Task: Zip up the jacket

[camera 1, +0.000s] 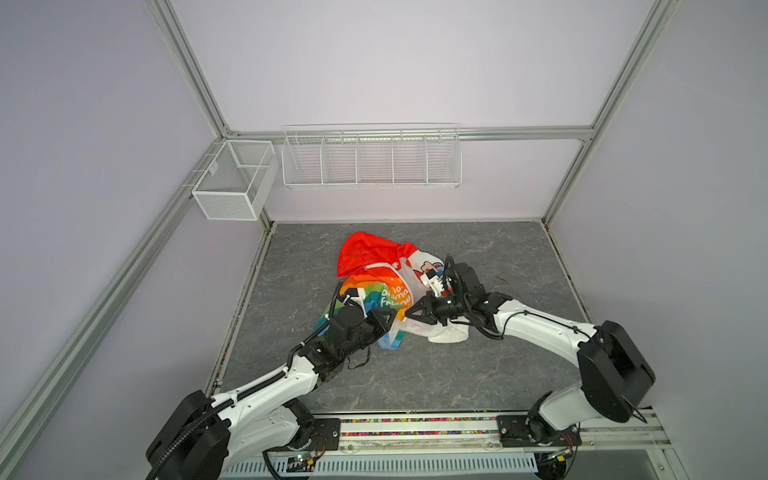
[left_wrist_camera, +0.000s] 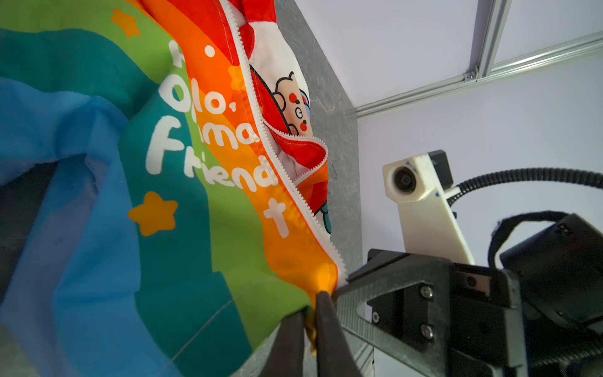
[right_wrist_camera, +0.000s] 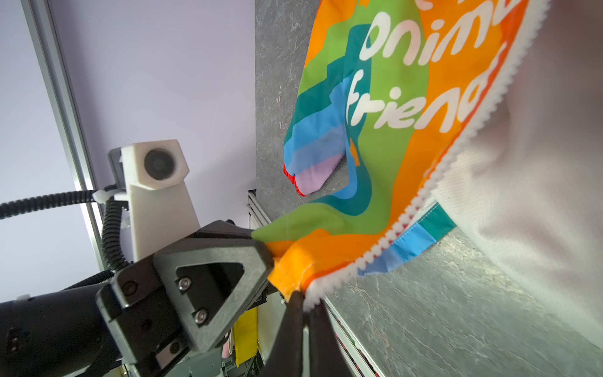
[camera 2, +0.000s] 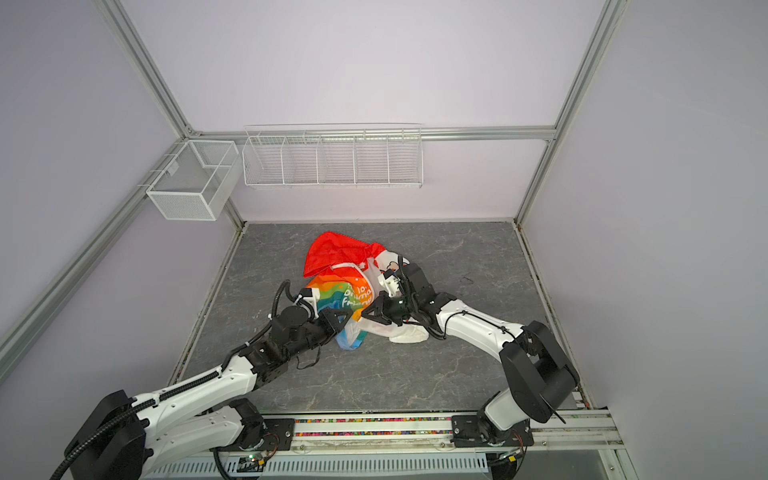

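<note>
The jacket (camera 1: 374, 291) (camera 2: 345, 291) lies crumpled mid-table, rainbow side up with white lettering, its red hood (camera 1: 365, 249) toward the back wall. The front is open, and the white zipper (left_wrist_camera: 287, 182) (right_wrist_camera: 456, 143) runs along the orange edge beside the plain white lining (left_wrist_camera: 287, 98). My left gripper (camera 1: 392, 318) (left_wrist_camera: 313, 313) is shut on the orange bottom corner of the jacket. My right gripper (camera 1: 409, 311) (right_wrist_camera: 305, 303) is shut on the white zipper end at that same corner, nose to nose with the left one. The zipper slider is not visible.
A white mesh basket (camera 1: 232, 183) hangs on the left frame, and a white wire rack (camera 1: 370, 158) is on the back wall. The grey marble tabletop (camera 1: 457, 374) has walls on three sides. The arms' base rail (camera 1: 415, 428) runs along the front edge.
</note>
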